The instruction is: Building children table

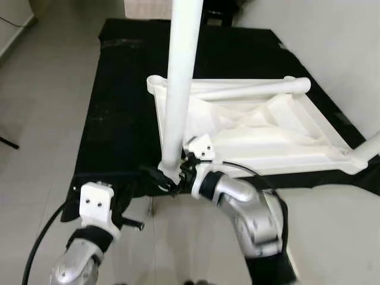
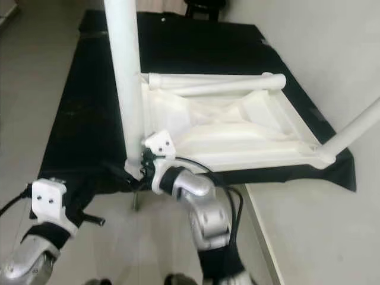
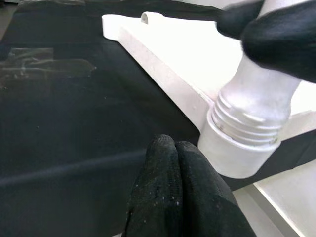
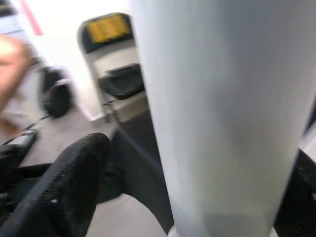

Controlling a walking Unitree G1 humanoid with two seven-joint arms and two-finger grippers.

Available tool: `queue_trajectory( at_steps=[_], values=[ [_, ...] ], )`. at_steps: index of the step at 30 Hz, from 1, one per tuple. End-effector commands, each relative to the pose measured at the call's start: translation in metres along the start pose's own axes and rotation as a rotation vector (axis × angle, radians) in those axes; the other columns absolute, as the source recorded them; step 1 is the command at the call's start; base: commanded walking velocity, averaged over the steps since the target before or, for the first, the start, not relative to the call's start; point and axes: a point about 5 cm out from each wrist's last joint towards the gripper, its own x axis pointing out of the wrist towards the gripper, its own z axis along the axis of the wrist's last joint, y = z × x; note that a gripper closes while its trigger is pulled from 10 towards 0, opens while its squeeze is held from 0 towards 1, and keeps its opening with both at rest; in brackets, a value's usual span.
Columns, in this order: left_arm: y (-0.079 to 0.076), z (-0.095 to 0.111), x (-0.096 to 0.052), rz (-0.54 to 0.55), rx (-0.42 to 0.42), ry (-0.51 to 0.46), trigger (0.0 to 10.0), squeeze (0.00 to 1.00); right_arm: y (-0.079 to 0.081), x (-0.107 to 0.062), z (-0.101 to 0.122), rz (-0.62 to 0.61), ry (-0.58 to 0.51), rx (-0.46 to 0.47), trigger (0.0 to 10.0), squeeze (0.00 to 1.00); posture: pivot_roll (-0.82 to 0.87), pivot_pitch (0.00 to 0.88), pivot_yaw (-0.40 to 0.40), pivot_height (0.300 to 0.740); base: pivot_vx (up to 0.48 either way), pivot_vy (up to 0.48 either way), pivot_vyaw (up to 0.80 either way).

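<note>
White kids' table top [image 1: 261, 133] lies upside down on a black cloth [image 1: 119, 119] over a low bench, near corner right at the cloth's front edge. One white leg [image 1: 181, 83] stands upright in that near corner socket [image 3: 232, 153]; threads at its base show just above the socket rim in the left wrist view, so it's not fully seated. Right gripper [image 1: 172, 176] reaches in from the right w/ its black fingers [image 4: 64, 187] spread either side of the leg's lower end, pinching it just above the socket. Left gripper [image 3: 177, 192] hangs low at the cloth's front edge, just left of the socket, fingers pressed together, touching nothing. 2nd leg [image 1: 249, 89] lies flat across the far side of the top, resting on its rim. 3rd leg [image 2: 356, 127] sticks out from the near right corner, angled up toward the white wall [image 1: 332, 41]. Light tiled floor [image 1: 41, 119] to the left. Right wrist view, blurred: a folding chair [image 4: 116, 64] w/ yellow label on its back, beyond the leg
</note>
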Motion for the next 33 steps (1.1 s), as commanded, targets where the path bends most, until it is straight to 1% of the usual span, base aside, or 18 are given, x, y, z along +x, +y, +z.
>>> queue_trajectory(
  at_steps=[1, 2, 3, 4, 6, 7, 9, 11, 13, 14, 17, 18, 19, 20, 24, 26, 31, 33],
  values=[
    [-0.004, -0.003, -0.005, -0.007, -0.008, 0.014, 10.0, 0.0, 0.005, 0.004, -0.002, 0.217, 0.002, -0.023, 10.0, 0.4, -0.11, 0.159, -0.137, 0.74, 0.0, 0.0, 0.0],
    [-0.004, -0.003, -0.005, -0.007, -0.008, 0.014, 10.0, 0.0, 0.005, 0.004, -0.002, 0.217, 0.002, -0.023, 10.0, 0.4, -0.11, 0.159, -0.137, 0.74, 0.0, 0.0, 0.0],
    [-0.006, -0.001, -0.008, -0.009, -0.009, 0.015, 10.0, 0.0, -0.003, 0.003, 0.001, 0.294, 0.026, -0.056, 10.0, 0.0, -0.1, 0.174, -0.139, 0.74, 0.0, 0.0, 0.0],
    [-0.006, -0.001, -0.008, -0.009, -0.009, 0.015, 10.0, 0.0, -0.003, 0.003, 0.001, 0.294, 0.026, -0.056, 10.0, 0.0, -0.1, 0.174, -0.139, 0.74, 0.0, 0.0, 0.0],
    [-0.007, -0.001, -0.009, -0.009, -0.011, 0.016, 10.0, 0.0, -0.009, 0.003, 0.004, 0.339, 0.044, -0.073, 10.0, 0.0, -0.1, 0.174, -0.139, 0.74, 0.0, 0.0, 0.0],
    [-0.01, 0.001, -0.013, -0.013, -0.015, 0.021, 10.0, 0.0, -0.02, 0.008, 0.011, 0.371, 0.072, -0.106, 10.0, 0.0, -0.08, 0.206, -0.139, 0.74, 0.0, 0.0, 0.0],
    [-0.013, 0.003, -0.019, -0.018, -0.02, 0.03, 10.0, 0.0, -0.032, 0.014, 0.021, 0.409, 0.106, -0.141, 10.0, 0.0, -0.07, 0.222, -0.138, 0.74, 0.0, 0.0, 0.0],
    [-0.015, 0.004, -0.023, -0.021, -0.024, 0.037, 10.0, 0.0, -0.037, 0.02, 0.027, 0.432, 0.117, -0.149, 10.0, 0.0, -0.06, 0.241, -0.136, 0.74, 0.0, 0.0, 0.0],
    [-0.015, 0.004, -0.023, -0.021, -0.024, 0.037, 10.0, 0.0, -0.037, 0.02, 0.027, 0.432, 0.117, -0.149, 10.0, 0.0, -0.06, 0.241, -0.136, 0.74, 0.0, 0.0, 0.0],
    [-0.018, 0.005, -0.028, -0.027, -0.029, 0.047, 10.0, 0.0, -0.04, 0.027, 0.031, 0.441, 0.13, -0.154, 10.0, 0.0, -0.04, 0.259, -0.135, 0.74, 0.0, 0.0, 0.0],
    [-0.018, 0.006, -0.029, -0.028, -0.03, 0.05, 10.0, 0.0, -0.042, 0.029, 0.031, 0.455, 0.137, -0.158, 10.0, 0.0, -0.04, 0.262, -0.134, 0.74, 0.0, 0.0, 0.0],
    [-0.019, 0.006, -0.031, -0.03, -0.031, 0.053, 10.0, 0.0, -0.042, 0.03, 0.031, 0.472, 0.142, -0.159, 8.8, 0.0, -0.04, 0.273, -0.13, 0.74, 0.0, 0.0, 0.0],
    [-0.019, 0.006, -0.031, -0.03, -0.031, 0.053, 10.0, 0.0, -0.042, 0.03, 0.031, 0.472, 0.142, -0.159, 8.8, 0.0, -0.04, 0.273, -0.13, 0.74, 0.0, 0.0, 0.0],
    [-0.02, 0.007, -0.033, -0.031, -0.032, 0.057, 10.0, 0.0, -0.041, 0.031, 0.03, 0.51, 0.148, -0.157, 0.0, 0.0, -0.03, 0.279, -0.129, 0.74, 0.0, 0.0, 0.0],
    [-0.02, 0.007, -0.035, -0.032, -0.034, 0.062, 10.0, 0.0, -0.04, 0.031, 0.03, 0.566, 0.16, -0.155, 0.0, 0.0, -0.03, 0.284, -0.129, 0.74, 0.0, 0.0, 0.0],
    [-0.02, 0.008, -0.036, -0.031, -0.034, 0.066, 10.0, 0.0, -0.044, 0.03, 0.031, 0.589, 0.166, -0.158, 0.0, 0.0, -0.04, 0.286, -0.128, 0.74, 0.0, 0.0, 0.0],
    [-0.02, 0.008, -0.036, -0.031, -0.034, 0.069, 10.0, 0.0, -0.049, 0.028, 0.032, 0.572, 0.159, -0.16, 0.0, 0.0, -0.04, 0.285, -0.128, 0.74, 0.0, 0.0, 0.0],
    [-0.02, 0.008, -0.033, -0.03, -0.034, 0.069, 10.0, 0.0, -0.057, 0.024, 0.036, 0.502, 0.126, -0.151, 0.0, 0.0, -0.05, 0.274, -0.126, 0.74, 0.0, 0.0, 0.0]
  ],
)
